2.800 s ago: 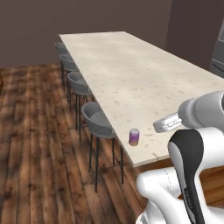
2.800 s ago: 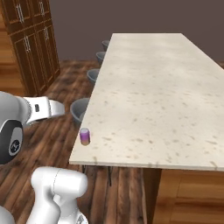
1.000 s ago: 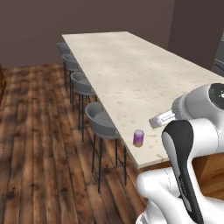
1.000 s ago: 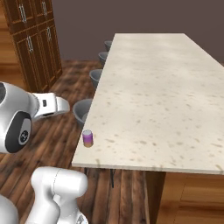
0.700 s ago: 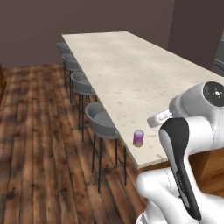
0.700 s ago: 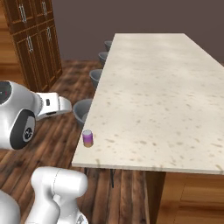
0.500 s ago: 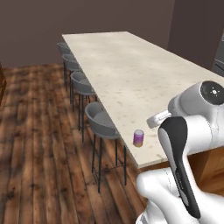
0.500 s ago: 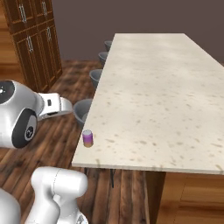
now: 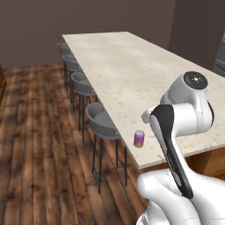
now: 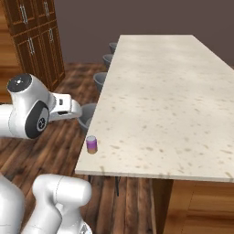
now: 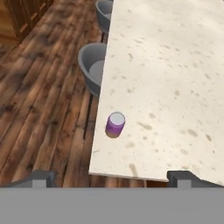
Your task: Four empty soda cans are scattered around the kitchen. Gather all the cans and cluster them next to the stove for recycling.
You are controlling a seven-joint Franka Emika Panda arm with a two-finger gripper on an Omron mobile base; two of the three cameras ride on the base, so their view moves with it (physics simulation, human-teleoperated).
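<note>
I've got one can [image 9: 139,139] on screen, the purple one, standing upright at the near corner of the long pale counter [image 9: 127,70], close to the edge on the stool side. The right base view has the same can [image 10: 92,145] just in from the counter's [image 10: 173,100] left edge, and there its pale lower band is clear; from the hand view I get the silvery top of the can [image 11: 115,124] and much of its purple side. The gripper [image 11: 111,178] is well back from the can, with nothing between the fingers: two dark tips sit at the bottom corners of the hand view, spread as wide as they go, though the lower parts are cut off by the frame. In the base views I can't pick out the fingers; the arm's white elbow and dark link block much of the counter's near end in the left one. Grey stools [image 9: 102,125] line the counter's side over the wood floor [image 9: 39,145]; the left view shows a row of four, while the hand view catches just two stools [image 11: 92,70], the farther one cropped. The right view adds tall wooden cabinets [image 10: 34,36] at the left wall, of which the hand view catches a corner at its top left.
</note>
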